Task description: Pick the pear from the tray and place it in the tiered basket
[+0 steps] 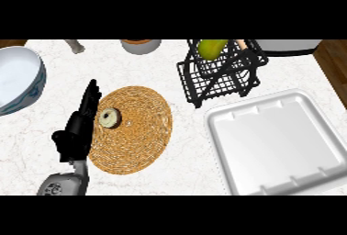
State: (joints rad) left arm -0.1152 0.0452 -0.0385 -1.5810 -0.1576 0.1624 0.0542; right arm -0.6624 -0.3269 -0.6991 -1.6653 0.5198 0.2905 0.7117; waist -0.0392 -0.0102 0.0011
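Note:
A yellow-green pear (213,48) rests in the upper tier of the black wire tiered basket (218,78) at the back right of the counter. Right of centre lies the white tray (276,140), with nothing in it. My left hand (80,124) stands at the left, fingers straight and pointing away from me, beside a round woven mat (132,130). It holds nothing. My right hand does not show in the head view.
A small round cream object (109,118) sits on the woven mat next to my left hand. A large white and blue bowl (17,79) occupies the far left. A jar (141,45) and a grey pot (288,47) stand along the back edge.

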